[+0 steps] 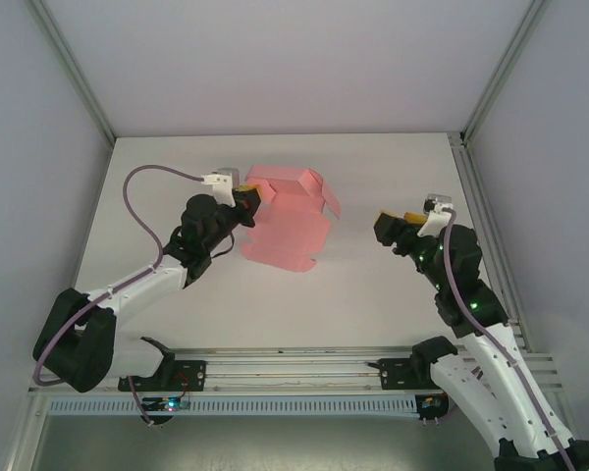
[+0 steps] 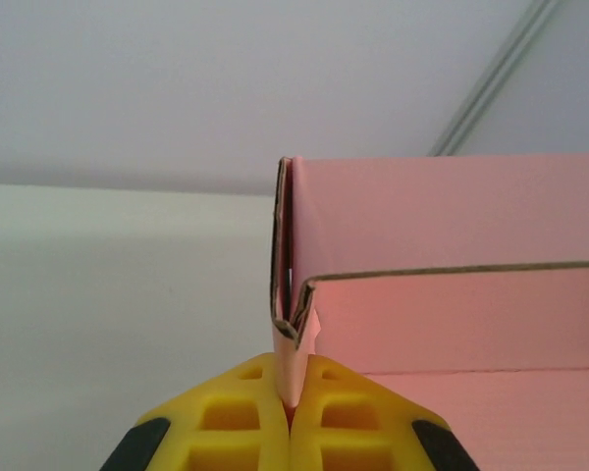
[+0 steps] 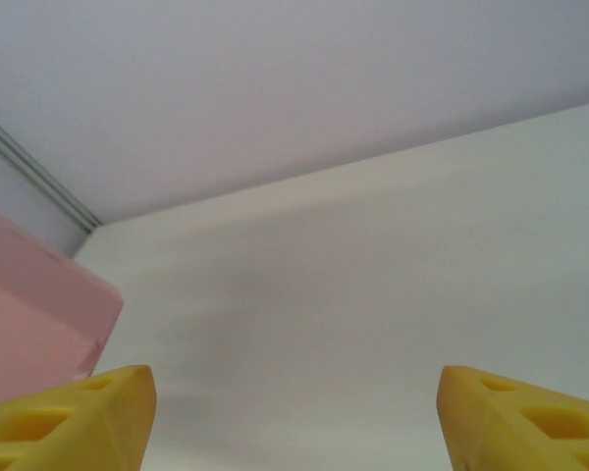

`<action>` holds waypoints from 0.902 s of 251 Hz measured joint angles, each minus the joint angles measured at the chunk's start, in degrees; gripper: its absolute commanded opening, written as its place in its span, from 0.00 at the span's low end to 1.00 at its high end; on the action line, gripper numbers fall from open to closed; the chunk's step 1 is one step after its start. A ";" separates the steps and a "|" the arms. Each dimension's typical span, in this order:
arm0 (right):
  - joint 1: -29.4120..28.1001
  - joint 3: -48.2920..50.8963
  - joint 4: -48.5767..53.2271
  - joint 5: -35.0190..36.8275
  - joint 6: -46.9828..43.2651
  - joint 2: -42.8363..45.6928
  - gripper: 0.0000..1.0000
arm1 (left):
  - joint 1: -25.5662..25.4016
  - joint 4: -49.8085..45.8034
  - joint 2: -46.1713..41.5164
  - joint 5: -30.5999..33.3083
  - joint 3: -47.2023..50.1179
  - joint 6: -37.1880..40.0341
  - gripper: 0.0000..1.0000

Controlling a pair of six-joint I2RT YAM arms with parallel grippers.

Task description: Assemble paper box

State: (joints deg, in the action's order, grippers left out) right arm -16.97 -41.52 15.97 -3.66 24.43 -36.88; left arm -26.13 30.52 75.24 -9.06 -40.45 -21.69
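The pink paper box [image 1: 287, 214] is held up above the middle of the white table, partly folded, with one raised wall at the back and flat flaps toward the front. My left gripper [image 1: 248, 193] is shut on the box's left edge; in the left wrist view the yellow fingers [image 2: 238, 412] pinch a folded pink tab of the paper box [image 2: 442, 285]. My right gripper [image 1: 401, 222] stands open well to the right of the box, apart from it. In the right wrist view its fingertips [image 3: 79, 412] are spread wide over bare table, with the paper box [image 3: 29, 324] at the left edge.
The table [image 1: 393, 285] is walled by white panels with metal posts at the back corners [image 1: 463, 135]. A rail runs along the near edge [image 1: 294, 365] between the arm bases.
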 measured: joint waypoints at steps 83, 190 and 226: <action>-0.17 -4.59 0.98 -10.43 -15.67 -19.63 0.64 | 0.00 -6.73 1.55 -1.49 -0.35 1.84 0.00; -5.07 -10.95 0.98 -17.49 -24.33 -29.46 0.50 | 0.00 -8.41 4.72 -1.42 -2.23 1.81 0.00; -7.19 -12.00 1.01 -17.94 -24.85 -31.41 0.49 | 0.00 -9.20 4.94 -1.36 -2.89 1.81 0.00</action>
State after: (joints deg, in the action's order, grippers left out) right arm -24.16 -53.52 16.97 -21.61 -0.43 -68.29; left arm -26.13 21.32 80.18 -10.41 -43.33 -19.88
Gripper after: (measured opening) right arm 0.492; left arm 0.051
